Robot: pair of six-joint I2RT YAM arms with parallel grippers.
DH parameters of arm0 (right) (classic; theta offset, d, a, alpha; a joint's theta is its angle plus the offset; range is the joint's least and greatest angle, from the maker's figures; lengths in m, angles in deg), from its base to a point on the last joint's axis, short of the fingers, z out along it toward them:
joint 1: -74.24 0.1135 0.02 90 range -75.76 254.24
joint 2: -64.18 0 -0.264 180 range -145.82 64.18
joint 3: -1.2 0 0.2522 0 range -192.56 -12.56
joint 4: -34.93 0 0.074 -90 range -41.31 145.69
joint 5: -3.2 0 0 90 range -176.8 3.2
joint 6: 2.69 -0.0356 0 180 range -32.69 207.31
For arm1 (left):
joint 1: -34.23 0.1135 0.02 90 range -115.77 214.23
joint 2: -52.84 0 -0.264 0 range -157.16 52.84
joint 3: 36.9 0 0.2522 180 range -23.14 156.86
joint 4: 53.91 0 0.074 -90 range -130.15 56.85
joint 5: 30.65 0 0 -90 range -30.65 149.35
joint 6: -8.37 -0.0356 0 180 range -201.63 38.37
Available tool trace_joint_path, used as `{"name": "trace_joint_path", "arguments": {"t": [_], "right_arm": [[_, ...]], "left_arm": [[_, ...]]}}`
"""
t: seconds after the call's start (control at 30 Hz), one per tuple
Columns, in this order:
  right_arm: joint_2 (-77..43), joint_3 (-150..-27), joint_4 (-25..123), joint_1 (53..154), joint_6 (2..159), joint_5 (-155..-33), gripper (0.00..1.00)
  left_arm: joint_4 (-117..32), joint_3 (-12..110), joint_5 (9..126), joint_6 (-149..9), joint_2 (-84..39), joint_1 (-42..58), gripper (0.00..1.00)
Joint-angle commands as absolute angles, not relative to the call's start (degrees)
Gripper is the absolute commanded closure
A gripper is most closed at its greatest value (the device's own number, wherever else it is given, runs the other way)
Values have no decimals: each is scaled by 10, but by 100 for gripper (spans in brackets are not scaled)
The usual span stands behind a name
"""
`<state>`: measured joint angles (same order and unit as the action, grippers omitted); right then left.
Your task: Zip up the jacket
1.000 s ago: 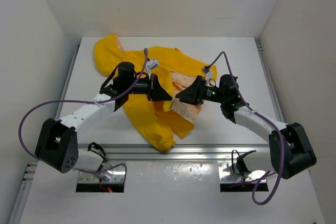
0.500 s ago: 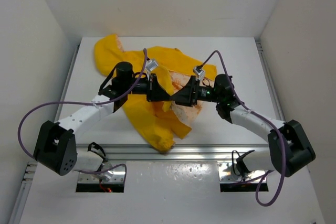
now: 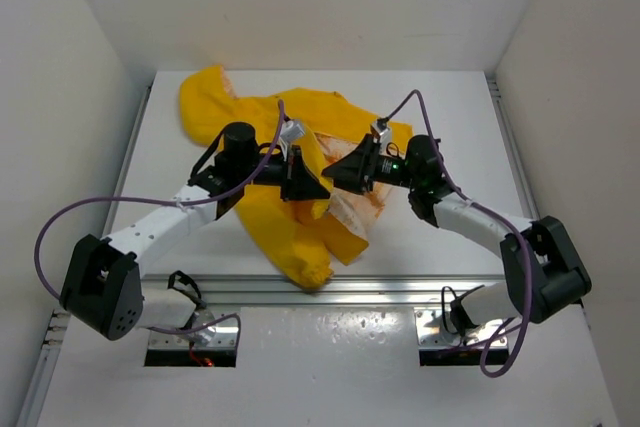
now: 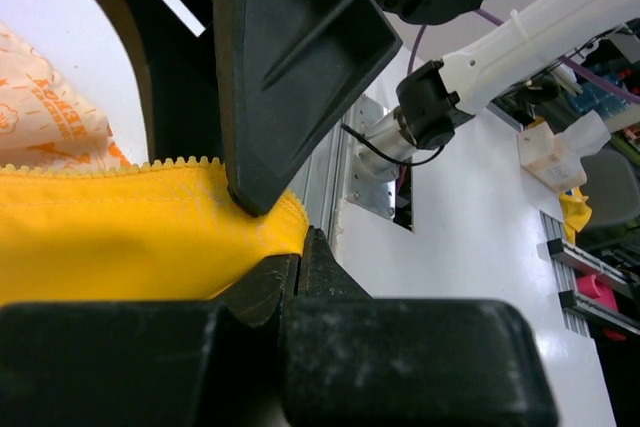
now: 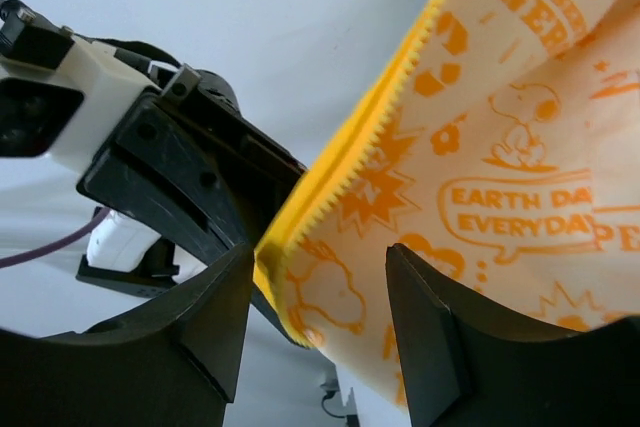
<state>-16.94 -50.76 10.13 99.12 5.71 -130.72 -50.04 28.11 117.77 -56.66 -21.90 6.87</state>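
The jacket [image 3: 280, 227] shell is smooth yellow cloth. Its lining [image 5: 520, 147], at 3 o'clock, is matt cream cloth, orange-printed. The right gripper [image 5: 320, 277] fingers [image 5: 190, 327] are matt black plastic.

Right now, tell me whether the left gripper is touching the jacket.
Touching. The left wrist view shows the left gripper shut on the jacket, pinching its toothed yellow edge.
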Motion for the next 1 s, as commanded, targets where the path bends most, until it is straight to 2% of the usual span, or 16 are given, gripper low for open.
{"name": "trace_joint_path", "arguments": {"t": [0.0, 0.1, 0.17, 0.2, 0.33, 0.43, 0.53, 0.6, 0.73, 0.77, 0.8, 0.87, 0.97], "right_arm": [[-175, -548, 55, 1007, 39, -1307, 44], [-183, -558, 49, 1027, 40, -1325, 44], [-186, -558, 45, 1031, 35, -1334, 48], [-190, -555, 40, 1032, 31, -1343, 55], [-187, -545, 40, 1030, 35, -1347, 72], [-182, -537, 43, 1024, 42, -1344, 83], [-179, -540, 59, 1017, 48, -1341, 90], [-180, -543, 65, 1010, 52, -1337, 99], [-183, -556, 76, 993, 58, -1335, 100], [-184, -562, 81, 990, 57, -1333, 100], [-187, -568, 83, 990, 57, -1333, 100], [-191, -572, 87, 982, 51, -1329, 100], [-194, -583, 85, 979, 39, -1329, 100]], "left_arm": [[-523, 281, 1195, -590, -207, 58, 100], [-523, 292, 1189, -590, -213, 58, 100], [-523, 292, 1189, -590, -213, 58, 100], [-523, 292, 1184, -590, -218, 58, 100], [-523, 302, 1179, -582, -218, 79, 100], [-533, 302, 1187, -567, -218, 92, 100], [-539, 297, 1187, -567, -218, 92, 100], [-539, 297, 1192, -567, -218, 92, 100], [-533, 297, 1192, -561, -213, 92, 97], [-526, 297, 1192, -561, -213, 97, 94], [-526, 297, 1192, -561, -213, 97, 86], [-511, 297, 1198, -561, -213, 97, 77], [-500, 297, 1204, -561, -213, 97, 72]]}}
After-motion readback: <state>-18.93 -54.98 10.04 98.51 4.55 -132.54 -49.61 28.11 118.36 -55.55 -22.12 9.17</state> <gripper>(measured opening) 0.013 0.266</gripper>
